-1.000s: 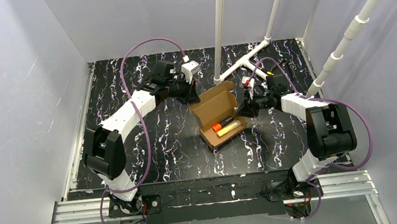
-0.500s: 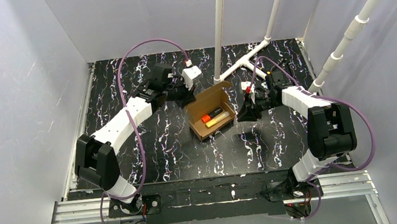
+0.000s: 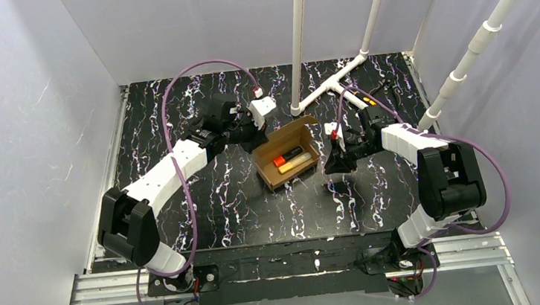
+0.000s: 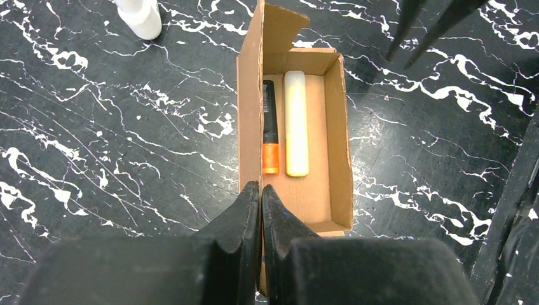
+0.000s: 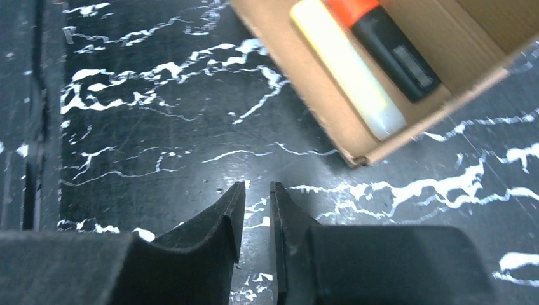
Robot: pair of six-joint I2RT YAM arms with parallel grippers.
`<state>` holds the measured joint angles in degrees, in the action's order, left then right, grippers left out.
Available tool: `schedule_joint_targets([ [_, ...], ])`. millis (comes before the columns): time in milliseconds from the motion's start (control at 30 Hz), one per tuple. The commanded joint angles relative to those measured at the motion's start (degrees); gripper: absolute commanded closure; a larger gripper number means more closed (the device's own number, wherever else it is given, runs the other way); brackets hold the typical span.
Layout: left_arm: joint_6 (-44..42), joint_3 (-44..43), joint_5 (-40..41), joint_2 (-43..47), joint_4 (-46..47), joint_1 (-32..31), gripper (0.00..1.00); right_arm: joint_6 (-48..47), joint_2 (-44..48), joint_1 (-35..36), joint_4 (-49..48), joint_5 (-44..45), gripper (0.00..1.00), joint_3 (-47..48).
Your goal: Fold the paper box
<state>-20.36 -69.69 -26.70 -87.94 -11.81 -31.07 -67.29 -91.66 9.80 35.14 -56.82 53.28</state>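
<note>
Top view: paper box [image 4: 314, 197] near the centre of the table [image 4: 127, 127], top open, two markers [image 4: 296, 124] lying inside. Left gripper [image 4: 260, 190] at the box's 10 o'clock, fingers pinched on the raised lid. Right gripper [image 5: 257, 190] at 3 o'clock, fingers slightly parted, holding nothing, clear of the box.

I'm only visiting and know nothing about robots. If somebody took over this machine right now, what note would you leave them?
Left gripper: shut, pinching one end of the paper box along its long side.
Right gripper: slightly open, empty, over the bare table, close to the box but not touching it.
Done: the tray walls are up; an orange-capped marker and a yellow marker lie side by side inside.
Left: the lid stands open; it probably needs folding down and tucking in.
</note>
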Motion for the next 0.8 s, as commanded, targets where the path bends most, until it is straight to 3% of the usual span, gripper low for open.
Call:
schedule_joint_targets([
  [0, 0.69, 1.85, 0.32, 3.92, 0.12, -0.77, 1.0, 17.78, 4.62, 0.3, -17.38, 5.02, 0.71, -1.95],
  [500, 5.54, 5.53, 0.42, 5.49, -0.68, -3.12, 1.0, 21.14, 3.74, -0.62, -19.11, 5.8, 0.71, -1.59],
  [600, 7.0, 5.55, 0.29, 5.25, -1.35, -3.28, 0.92, 22.38, 3.85, -0.88, -20.07, 6.26, 0.71, -1.77],
  [700, 8.97, 5.95, 0.17, 5.06, -2.24, -3.45, 0.79, 22.91, 3.85, -1.25, -20.34, 6.37, 0.7, -1.77],
  [767, 11.81, 6.29, -1.32, 4.67, -4.17, -3.49, 0.64, 23.16, 3.79, -1.62, -20.46, 6.44, 0.7, -1.74],
])
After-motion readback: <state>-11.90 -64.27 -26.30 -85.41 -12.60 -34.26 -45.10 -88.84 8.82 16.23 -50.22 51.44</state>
